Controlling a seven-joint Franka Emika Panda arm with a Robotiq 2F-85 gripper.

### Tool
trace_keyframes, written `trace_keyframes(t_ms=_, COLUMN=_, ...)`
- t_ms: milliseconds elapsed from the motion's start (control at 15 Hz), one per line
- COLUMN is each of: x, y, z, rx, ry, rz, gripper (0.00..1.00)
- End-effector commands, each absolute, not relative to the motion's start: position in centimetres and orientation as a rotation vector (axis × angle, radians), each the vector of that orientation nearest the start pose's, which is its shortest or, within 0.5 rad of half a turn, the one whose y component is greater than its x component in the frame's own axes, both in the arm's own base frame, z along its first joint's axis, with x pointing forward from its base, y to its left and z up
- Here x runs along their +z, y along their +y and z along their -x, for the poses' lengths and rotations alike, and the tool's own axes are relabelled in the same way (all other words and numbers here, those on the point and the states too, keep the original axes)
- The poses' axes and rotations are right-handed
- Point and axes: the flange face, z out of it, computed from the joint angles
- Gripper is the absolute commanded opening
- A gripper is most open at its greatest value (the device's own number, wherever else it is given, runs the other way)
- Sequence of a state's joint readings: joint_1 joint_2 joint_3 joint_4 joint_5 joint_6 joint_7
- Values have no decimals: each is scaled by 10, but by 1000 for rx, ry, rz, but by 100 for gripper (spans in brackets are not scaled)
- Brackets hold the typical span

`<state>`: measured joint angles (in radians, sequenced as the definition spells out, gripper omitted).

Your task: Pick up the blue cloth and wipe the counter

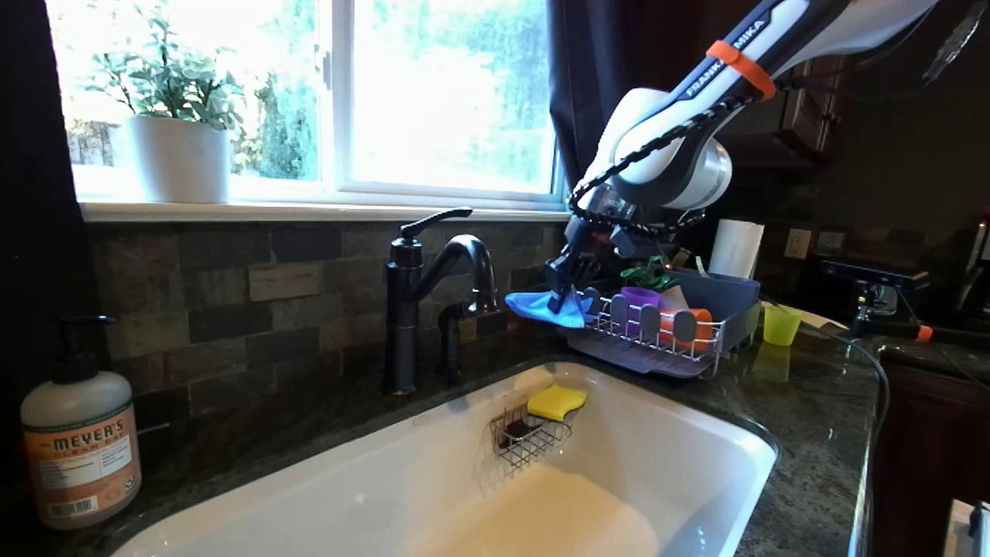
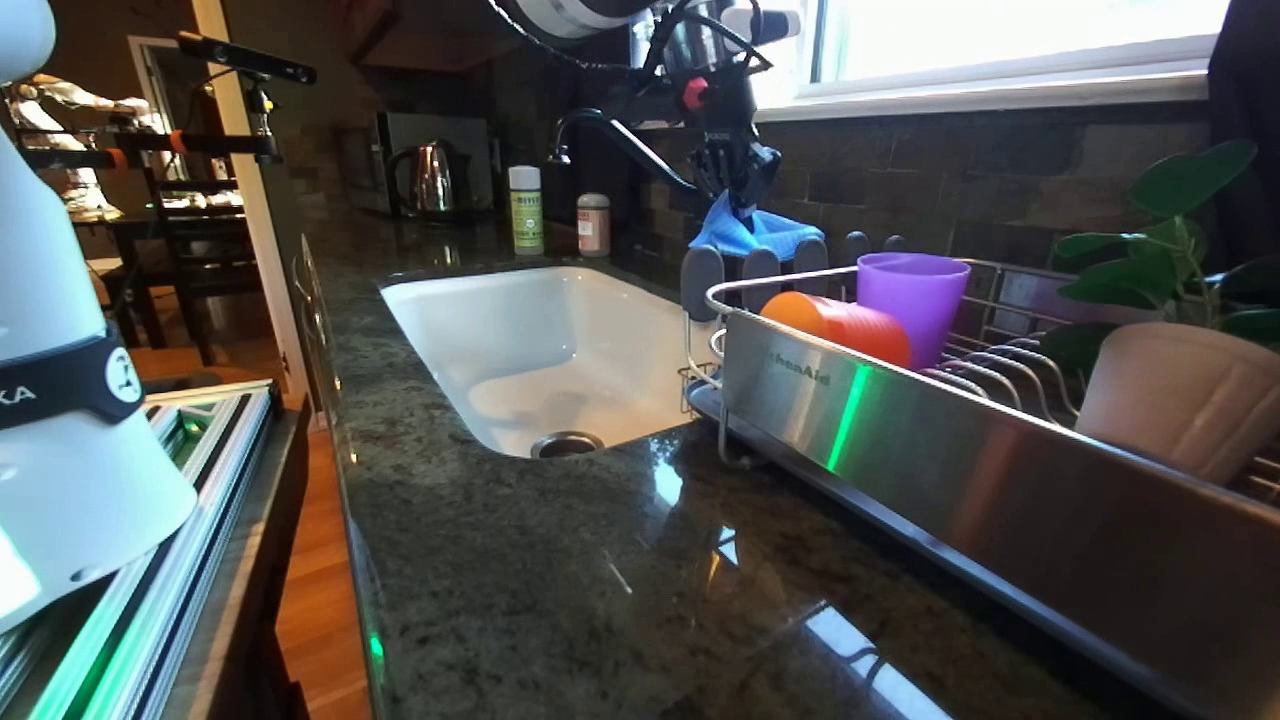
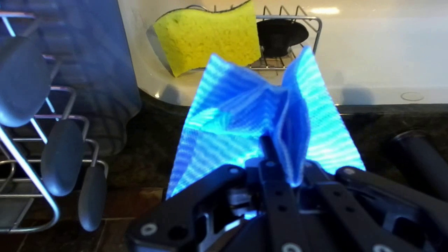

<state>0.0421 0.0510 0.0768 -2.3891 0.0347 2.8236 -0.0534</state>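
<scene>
Near the dish rack [image 2: 960, 440], the end effector [image 1: 555, 300] is clamped closed on the blue cloth [image 3: 241, 117].

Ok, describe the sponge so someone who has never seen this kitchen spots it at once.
Find the white sink, then its corner nearest the dish rack. A wire caddy sits on the wall there, the sponge at one end. It is bright yellow, while the rounded object beside it is black.

In an exterior view dk counter [image 2: 540, 580] carries dish rack [image 2: 1000, 460] near right, w/ can [image 2: 526, 215], soap btl [image 2: 593, 228] & kettle [image 2: 437, 180] far.
</scene>
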Motion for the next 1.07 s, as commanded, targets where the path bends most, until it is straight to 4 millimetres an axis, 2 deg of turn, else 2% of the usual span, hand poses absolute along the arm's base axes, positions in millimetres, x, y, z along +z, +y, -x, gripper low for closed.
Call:
trace_keyframes(t_ms=0, x=307, y=63, z=-551, rx=-612, ry=-248, rz=3047, gripper=1)
trace_keyframes(t_ms=200, x=285, y=66, z=-576, rx=-598, ry=-279, rz=3065, gripper=1)
trace_keyframes(t_ms=400, x=278, y=67, z=-600, rx=-517, ry=-258, rz=3081, gripper=1)
trace_keyframes(t_ms=467, x=285, y=63, z=-583, rx=-566, ry=-270, rz=3062, gripper=1)
trace_keyframes(t_ms=533, x=283, y=63, z=-589, rx=-562, ry=-268, rz=3063, gripper=6)
trace_keyframes(t_ms=667, x=283, y=63, z=-590, rx=-564, ry=-267, rz=3062, gripper=6)
trace_keyframes(t_ms=733, x=283, y=64, z=-591, rx=-628, ry=-285, rz=3066, gripper=1)
trace_keyframes(t_ms=1000, x=263, y=70, z=-611, rx=-828, ry=-292, rz=3007, gripper=1)
